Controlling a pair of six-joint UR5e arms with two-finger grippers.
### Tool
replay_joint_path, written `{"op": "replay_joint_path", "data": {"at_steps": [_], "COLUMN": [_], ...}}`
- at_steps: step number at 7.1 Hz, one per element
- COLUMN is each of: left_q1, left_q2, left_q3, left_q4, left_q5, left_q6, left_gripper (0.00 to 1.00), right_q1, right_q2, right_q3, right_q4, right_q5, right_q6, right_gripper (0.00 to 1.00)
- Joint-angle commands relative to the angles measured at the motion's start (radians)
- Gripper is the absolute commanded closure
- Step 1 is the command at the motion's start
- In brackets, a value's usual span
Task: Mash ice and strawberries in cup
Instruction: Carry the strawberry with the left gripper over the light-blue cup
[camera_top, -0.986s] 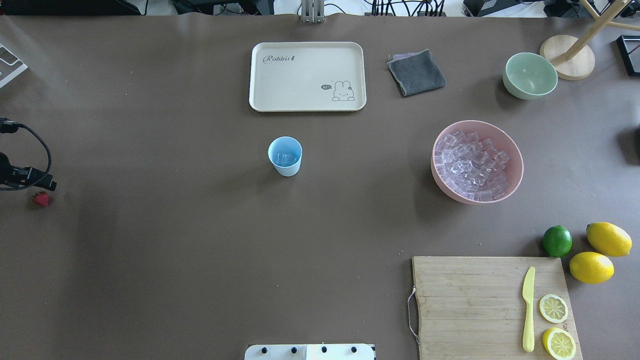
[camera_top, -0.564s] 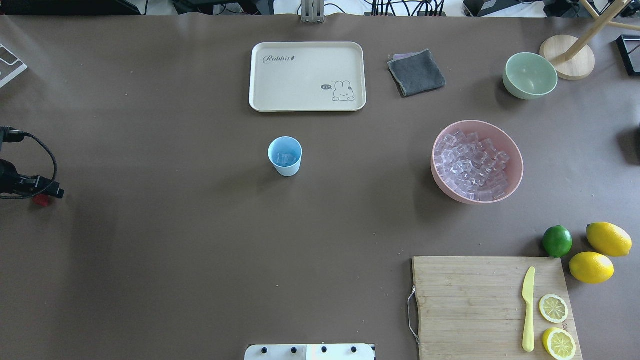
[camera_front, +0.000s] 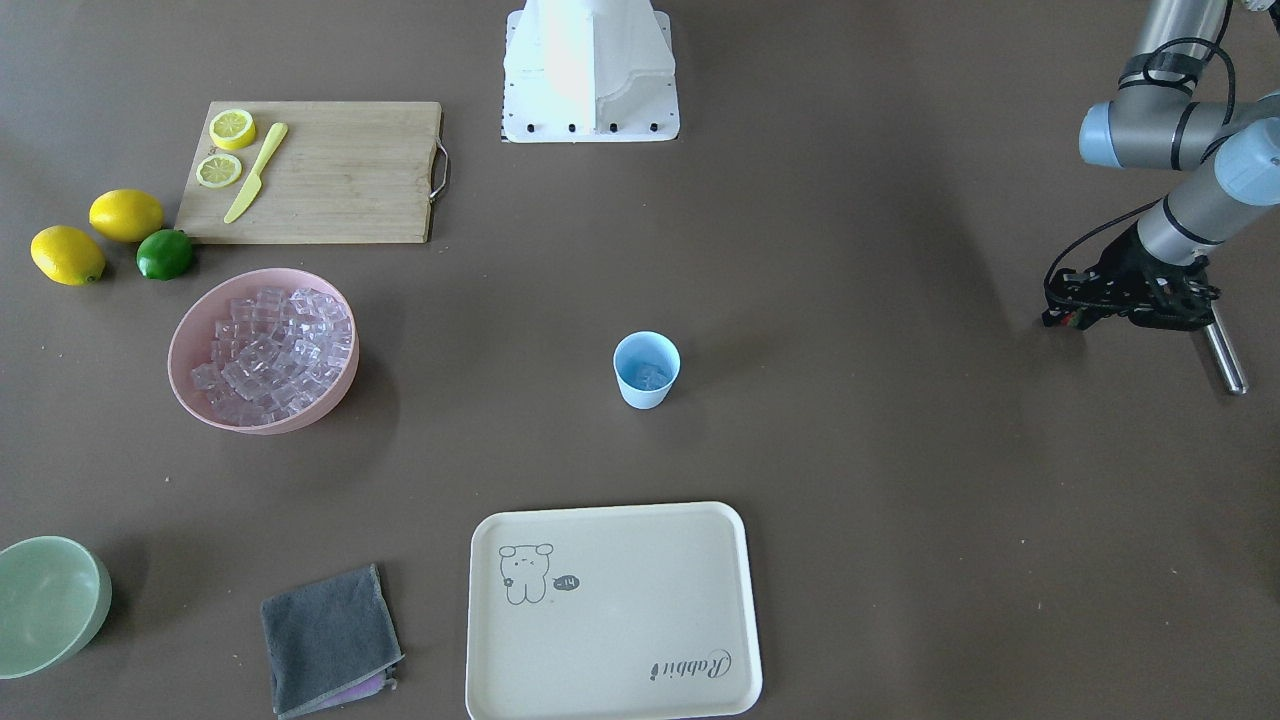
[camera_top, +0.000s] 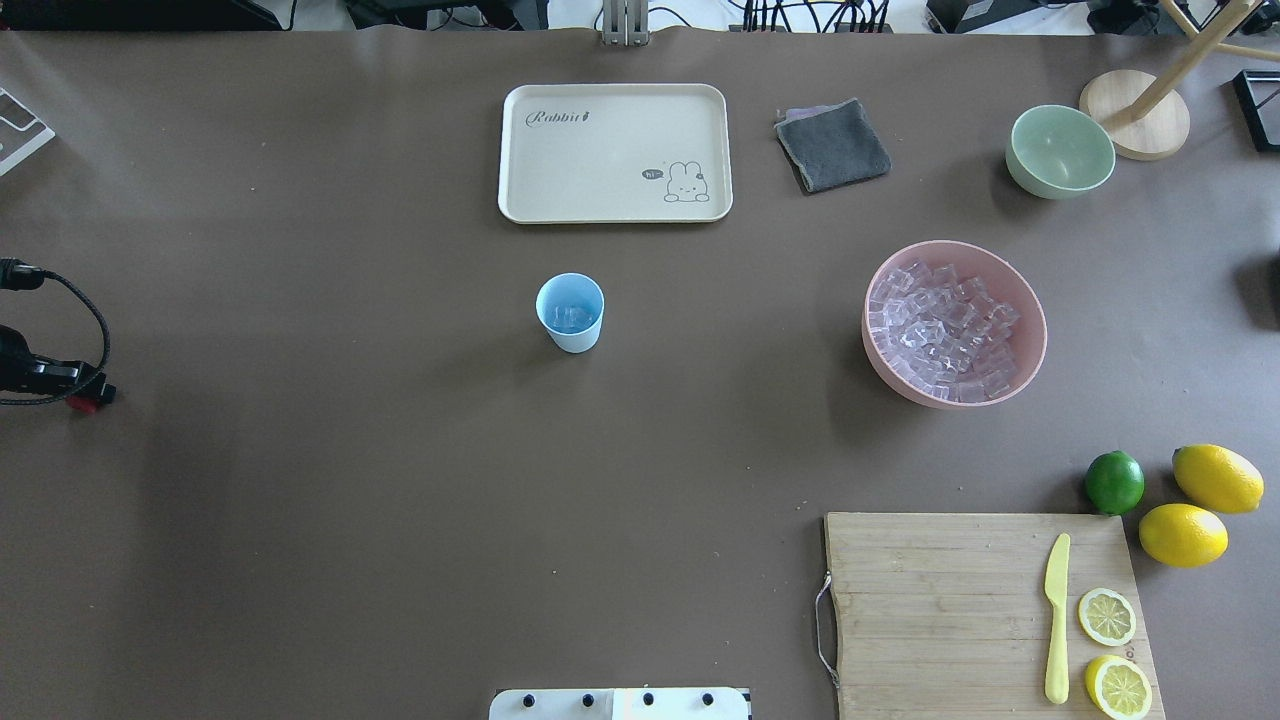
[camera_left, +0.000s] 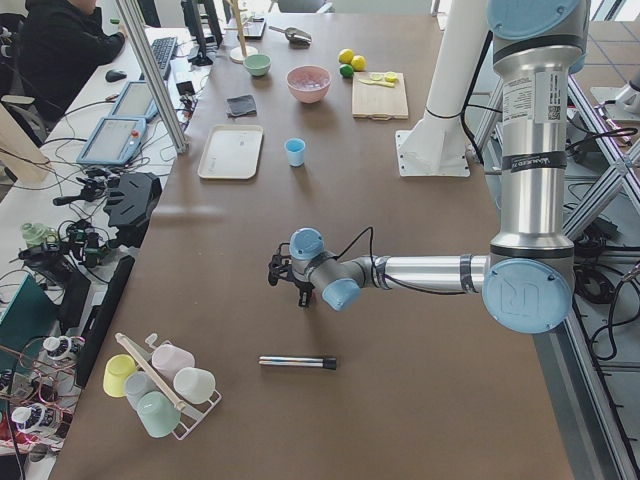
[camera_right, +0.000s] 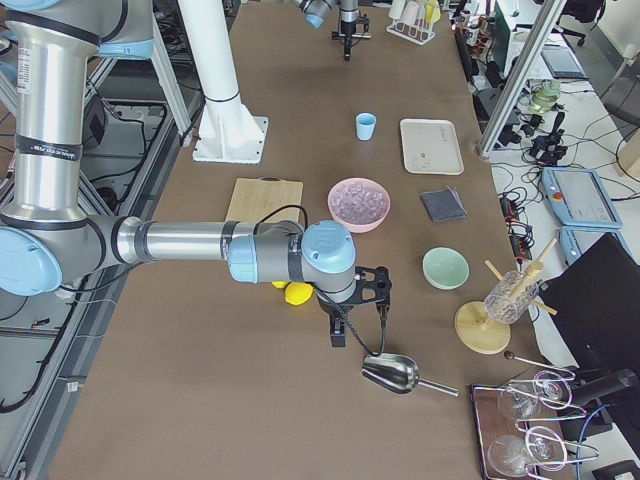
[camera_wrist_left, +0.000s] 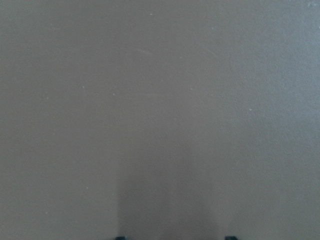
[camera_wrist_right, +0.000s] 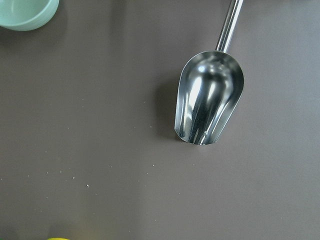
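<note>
The pale-blue cup (camera_top: 570, 312) stands mid-table with a few ice cubes in it; it also shows in the front view (camera_front: 646, 370). More ice (camera_top: 945, 330) fills the pink bowl (camera_top: 1030, 300). The strawberry (camera_top: 80, 404) lies at the table's far left, mostly hidden under my left gripper (camera_top: 88, 396), which is low over it. Only a red sliver shows in the front view (camera_front: 1072, 322). The left wrist view shows bare table and two fingertips set wide apart. My right gripper (camera_right: 340, 335) hangs above the table beside a metal scoop (camera_wrist_right: 210, 100); it is open.
A black-tipped metal rod (camera_front: 1225, 355) lies near the left gripper. A cream tray (camera_top: 615, 205), grey cloth (camera_top: 832, 145) and green bowl (camera_top: 1060, 150) sit at the far side. A cutting board (camera_top: 940, 610) holds a knife and lemon halves; a lime and lemons lie beside it.
My left gripper has moved over the strawberry and come down on it. The berry lay fully in view before; now only a red edge shows. Nothing else has moved.
</note>
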Motion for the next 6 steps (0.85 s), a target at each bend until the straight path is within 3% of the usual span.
{"op": "replay_joint_path", "data": {"at_steps": [1, 4, 6], "left_q1": [0.001, 0.001, 0.001], "left_q2": [0.038, -0.021, -0.205], "left_q3": [-0.052, -0.083, -0.131], "left_q4": [0.002, 0.021, 0.27], "left_q5": [0.002, 0.005, 0.009], "left_q6": [0.0, -0.014, -0.025], "left_gripper": [0.69, 0.7, 0.7], "right_q1": [0.001, 0.003, 0.001], "right_q2": [-0.001, -0.005, -0.01], "right_q3": [0.011, 0.032, 0.034], "right_q4": [-0.002, -0.003, -0.002], "right_q5": [0.0, -0.006, -0.009], "right_q6": [0.0, 0.0, 0.0], "right_gripper": [0.0, 0.0, 0.0]}}
